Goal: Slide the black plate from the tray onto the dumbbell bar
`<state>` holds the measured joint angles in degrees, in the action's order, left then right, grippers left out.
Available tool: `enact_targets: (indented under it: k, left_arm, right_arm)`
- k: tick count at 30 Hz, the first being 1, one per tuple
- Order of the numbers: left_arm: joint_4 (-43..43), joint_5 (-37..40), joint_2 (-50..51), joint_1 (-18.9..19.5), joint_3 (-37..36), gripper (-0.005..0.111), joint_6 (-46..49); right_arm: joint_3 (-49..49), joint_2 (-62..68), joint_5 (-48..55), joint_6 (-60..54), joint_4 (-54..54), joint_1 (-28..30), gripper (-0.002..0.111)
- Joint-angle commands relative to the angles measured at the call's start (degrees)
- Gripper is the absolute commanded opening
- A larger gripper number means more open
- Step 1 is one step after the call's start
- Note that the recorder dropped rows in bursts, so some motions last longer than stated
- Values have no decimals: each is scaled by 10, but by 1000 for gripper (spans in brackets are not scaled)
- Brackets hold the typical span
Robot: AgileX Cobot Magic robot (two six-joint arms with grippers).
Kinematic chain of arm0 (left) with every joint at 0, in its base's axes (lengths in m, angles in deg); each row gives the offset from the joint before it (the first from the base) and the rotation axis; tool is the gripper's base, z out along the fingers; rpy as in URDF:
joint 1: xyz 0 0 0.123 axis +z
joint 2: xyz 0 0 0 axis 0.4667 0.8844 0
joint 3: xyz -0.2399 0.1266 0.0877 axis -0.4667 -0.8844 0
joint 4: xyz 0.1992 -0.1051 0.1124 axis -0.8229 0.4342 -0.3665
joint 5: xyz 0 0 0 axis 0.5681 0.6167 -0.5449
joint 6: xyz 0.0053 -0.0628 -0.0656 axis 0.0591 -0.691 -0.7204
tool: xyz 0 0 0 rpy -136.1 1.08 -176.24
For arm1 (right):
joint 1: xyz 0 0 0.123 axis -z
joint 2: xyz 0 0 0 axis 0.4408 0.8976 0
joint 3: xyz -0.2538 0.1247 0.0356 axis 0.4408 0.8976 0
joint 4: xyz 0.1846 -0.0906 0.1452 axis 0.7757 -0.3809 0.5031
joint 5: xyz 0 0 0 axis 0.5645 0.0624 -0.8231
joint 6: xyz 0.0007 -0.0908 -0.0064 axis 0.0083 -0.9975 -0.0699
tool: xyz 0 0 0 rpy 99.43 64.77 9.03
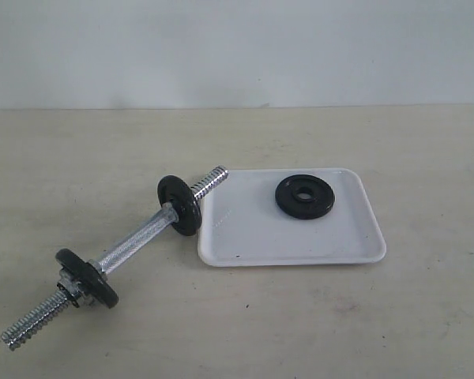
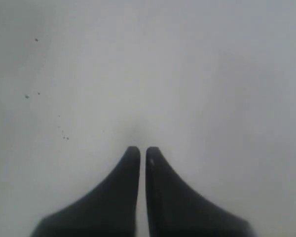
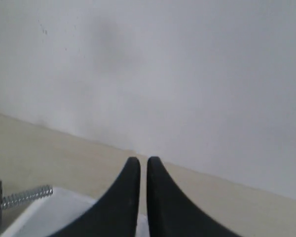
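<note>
One black plate (image 1: 305,197) lies flat on the white tray (image 1: 340,245), toward its far side. The chrome dumbbell bar (image 1: 130,249) lies slanted on the table to the tray's left, its far threaded end (image 1: 212,183) over the tray's corner. Two black discs ride on it, one near the tray (image 1: 178,204) and one near the front end (image 1: 87,278). Neither arm shows in the exterior view. My left gripper (image 2: 139,151) is shut on nothing and faces a plain pale surface. My right gripper (image 3: 139,161) is also shut and empty; the tray's corner (image 3: 44,212) and the bar's threaded end (image 3: 27,196) show beside it.
A pale wall (image 1: 237,47) rises behind the beige table (image 1: 379,324). A small nut or collar (image 1: 69,288) sits on the bar against the front disc.
</note>
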<state>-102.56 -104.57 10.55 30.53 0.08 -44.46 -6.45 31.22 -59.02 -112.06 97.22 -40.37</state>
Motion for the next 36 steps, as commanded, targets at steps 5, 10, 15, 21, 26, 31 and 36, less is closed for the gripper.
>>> enact_targets:
  k: [5, 10, 15, 21, 26, 31, 36]
  left_arm:
    - [-332, -146, 223, 1, 153, 4, -251]
    - [-332, -202, 320, 0, 177, 4, -248]
    - [-332, -213, 380, -1, 171, 4, -219]
    - [-332, -210, 449, -1, 169, 4, -187]
    - [-332, -208, 506, -1, 169, 4, -171]
    - [-332, -131, 538, -54, 169, 4, -101]
    - [-332, 21, 540, -132, 169, 4, -52]
  right_arm:
    - [-139, 177, 165, -18, -7, -1, 4]
    - [-186, 270, 211, -40, -65, -1, 4]
    - [-189, 301, 184, -62, -69, -1, 4]
    - [-189, 329, 174, -61, -58, -1, 4]
    - [-189, 366, 170, -61, -56, -1, 4]
    - [-189, 412, 162, -97, -21, -1, 4]
    - [-189, 443, 139, -115, -13, -1, 4]
